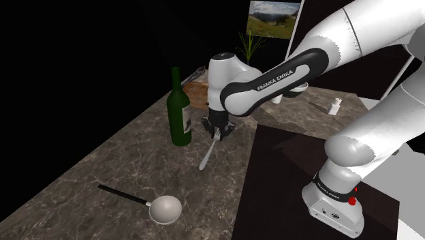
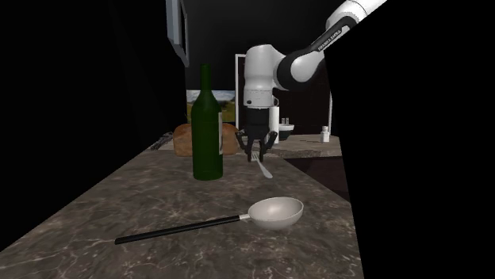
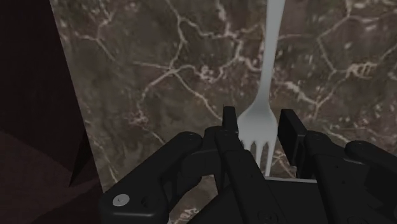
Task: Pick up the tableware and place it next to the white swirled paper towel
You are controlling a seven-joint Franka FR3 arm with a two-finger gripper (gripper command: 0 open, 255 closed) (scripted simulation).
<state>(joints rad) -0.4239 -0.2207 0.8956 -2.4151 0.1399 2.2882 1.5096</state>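
Observation:
A pale grey fork [image 1: 208, 155] [image 2: 264, 169] [image 3: 270, 57] lies on the dark marbled counter [image 1: 122, 163], its handle pointing away from the hand. My black gripper [image 1: 218, 131] [image 2: 258, 150] [image 3: 259, 118] is down over the tine end. In the wrist view the two fingers stand open on either side of the fork's head, with only thin gaps between them and it. The fork looks to be resting on the counter, not lifted.
A tall green wine bottle [image 1: 180, 109] [image 2: 207, 127] stands close beside the gripper. A ladle [image 1: 165, 208] [image 2: 274, 211] with a black handle lies nearer the front. A brown loaf of bread [image 2: 184, 139] sits behind the bottle, and a small white shaker [image 1: 334, 106] stands further back. Black area borders the counter.

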